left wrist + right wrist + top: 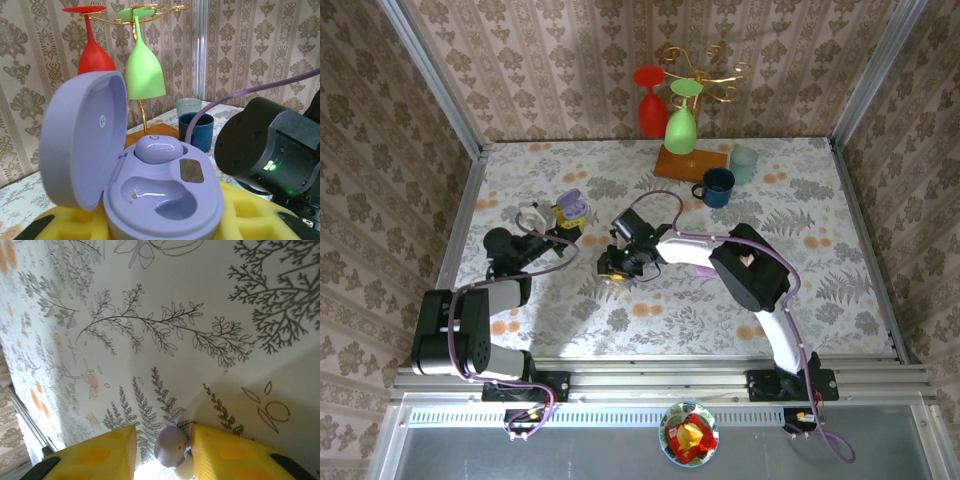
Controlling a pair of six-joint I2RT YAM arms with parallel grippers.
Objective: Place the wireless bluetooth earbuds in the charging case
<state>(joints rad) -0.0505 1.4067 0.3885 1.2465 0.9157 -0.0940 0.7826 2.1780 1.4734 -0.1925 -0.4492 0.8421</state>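
The small purple earbud (170, 445) lies on the flowery table (200, 315), right btwn the two yellow fingers (220, 455) of the right gripper (614, 268). The jaws stand close on both sides of it w/ a thin gap on one side, so I can't tell if they pinch it yet.

Off to the left, well apart, the purple charging case (202, 212) is up off the table w/ its lid (82, 140) open. A second earbud (156, 149) sits in the back hole. The front hole (167, 200) is empty. The left gripper (564, 220) is closed tight on the charging case.

What could go wrong:
- The earbud is tiny, round & shiny, so it may pop out sideways if the fingers only catch its edge.
- It could get picked up crooked, & then it won't fit the front hole.
- If the right gripper bumps the lid, the charging case may tip & the second earbud may fall out.
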